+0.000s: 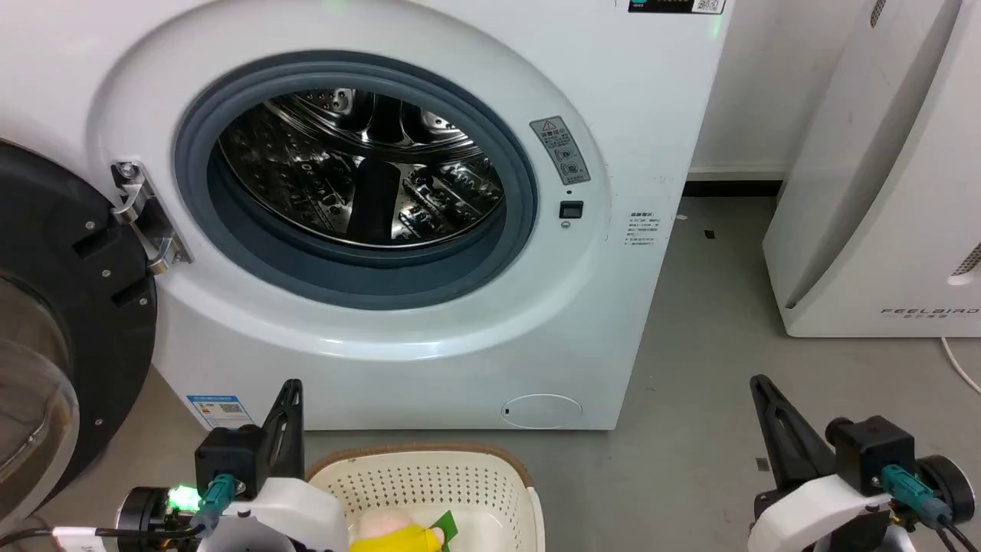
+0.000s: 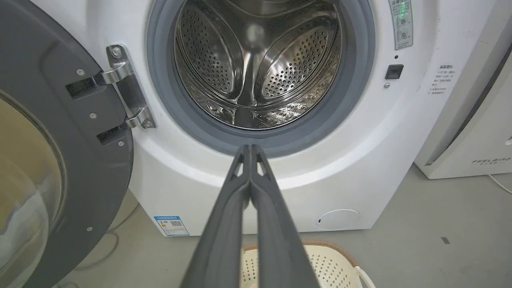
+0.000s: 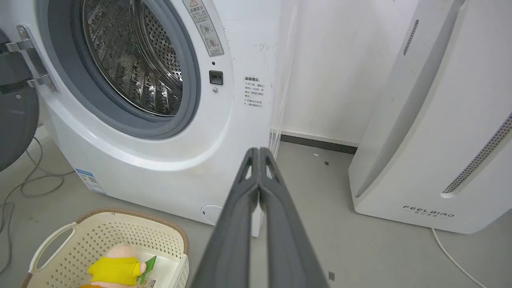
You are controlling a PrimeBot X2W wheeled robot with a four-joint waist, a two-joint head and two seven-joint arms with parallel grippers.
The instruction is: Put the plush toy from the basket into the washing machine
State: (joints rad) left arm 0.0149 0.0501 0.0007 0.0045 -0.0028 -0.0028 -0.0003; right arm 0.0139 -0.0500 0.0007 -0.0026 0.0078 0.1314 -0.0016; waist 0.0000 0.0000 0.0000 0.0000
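Note:
The plush toy [image 1: 398, 533], with its peach-pink head, yellow hood and a green leaf bit, lies in the cream perforated basket [image 1: 429, 475] on the floor in front of the washing machine [image 1: 628, 138]; the right wrist view shows the plush toy [image 3: 116, 268] lying in the basket [image 3: 96, 236] too. The washer's black-framed door [image 1: 54, 307] hangs wide to the left and the steel drum [image 1: 360, 165] is empty. My left gripper [image 1: 291, 387] stands shut just left of the basket, fingers up. My right gripper [image 1: 760, 383] is shut, off to the right over bare floor. Each wrist view shows its own fingers pressed together, left gripper [image 2: 250, 149], right gripper [image 3: 259, 151].
A white FEELBIRD appliance [image 1: 881, 176] stands at the right against the wall, its cable [image 1: 958, 364] trailing on the grey floor. Cables [image 3: 36, 184] lie on the floor left of the washer. The door's metal hinge [image 1: 142, 215] juts out at the porthole's left.

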